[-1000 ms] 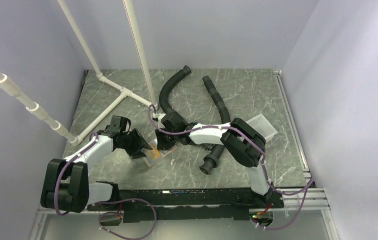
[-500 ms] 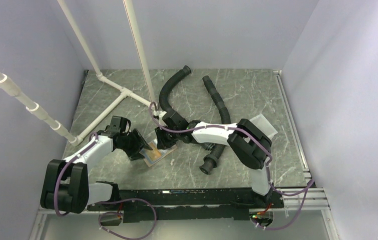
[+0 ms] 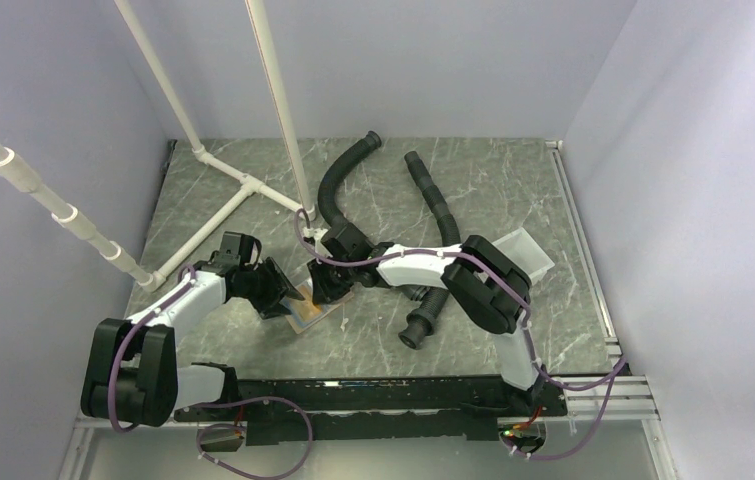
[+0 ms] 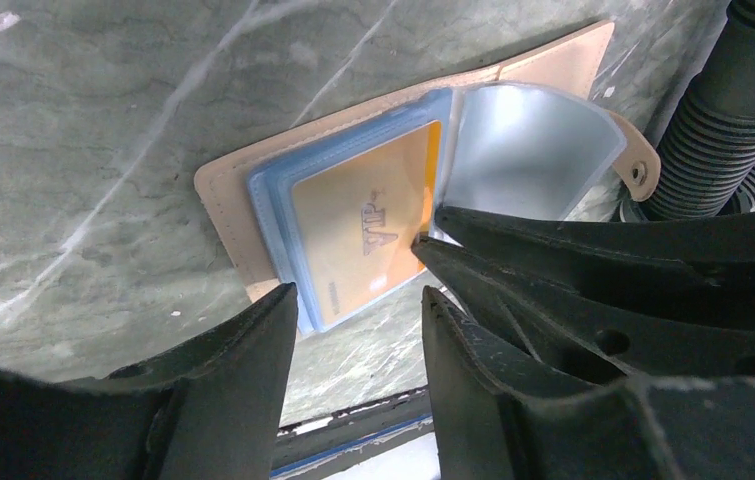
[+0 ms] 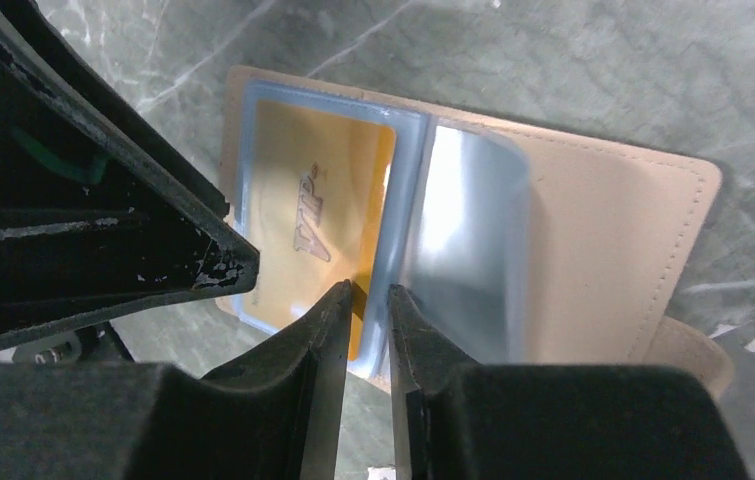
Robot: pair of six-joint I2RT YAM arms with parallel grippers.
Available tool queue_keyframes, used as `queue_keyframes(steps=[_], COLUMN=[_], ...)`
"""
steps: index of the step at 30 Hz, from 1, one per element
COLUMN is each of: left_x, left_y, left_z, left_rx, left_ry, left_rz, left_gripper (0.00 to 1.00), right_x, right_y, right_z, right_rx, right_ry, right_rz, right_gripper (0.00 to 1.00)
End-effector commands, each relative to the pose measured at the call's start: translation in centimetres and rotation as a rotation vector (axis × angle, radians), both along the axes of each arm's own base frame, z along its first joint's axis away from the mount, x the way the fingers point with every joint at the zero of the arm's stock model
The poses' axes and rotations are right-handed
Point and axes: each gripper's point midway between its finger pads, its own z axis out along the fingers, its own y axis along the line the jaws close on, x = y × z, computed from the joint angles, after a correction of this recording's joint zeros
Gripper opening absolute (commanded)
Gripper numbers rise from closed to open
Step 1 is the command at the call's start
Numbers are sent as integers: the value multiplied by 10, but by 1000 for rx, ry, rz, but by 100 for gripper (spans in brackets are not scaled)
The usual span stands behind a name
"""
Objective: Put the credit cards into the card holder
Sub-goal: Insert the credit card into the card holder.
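Card holder (image 4: 225,195) lying open on table (image 4: 73,150), orange-yellow VIP card (image 4: 358,235) sitting in blue sleeve (image 4: 275,192). Left claw (image 4: 358,293) hovering wide. Right claw (image 5: 368,290) narrow at card edge, cannot tell if gripping. Likely needing gentle push, left claw bracing holder.

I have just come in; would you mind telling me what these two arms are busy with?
Both arms are working over the card holder, which lies open on the table. An orange-yellow card marked VIP already sits in a blue-tinted sleeve on one side. The right tool, its fingers almost together, is at the fold beside that card, where a clear sleeve curls upward; whether it pinches anything is unclear. The left tool hovers open above the card's edge.
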Motion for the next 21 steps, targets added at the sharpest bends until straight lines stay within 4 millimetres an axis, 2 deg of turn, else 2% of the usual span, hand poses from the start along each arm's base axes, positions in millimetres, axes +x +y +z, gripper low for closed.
queue_keyframes(steps=[1,4,8,16,21], left_x=[2,1,2,6,10], left_y=[-1,-1,-1,-4,-8], left_z=[1,0,-1,-3,-1], left_rx=[-14,-13,-8,-25,-56], left_ry=[-16,-13,-12,-21,-41], left_rz=[-9,-12,-12,-13,-10], left_gripper=[53,50,52,52,47], right_x=[9,11,9,8,7], right_y=[10,6,6,6,6], right_z=[5,-1,-6,-10,-11], right_rx=[10,-18,-18,-23,-20], right_ry=[-48,-48,-37,-28,-23], right_rz=[5,-10,-8,-5,-3], right_gripper=[22,17,13,13,12])
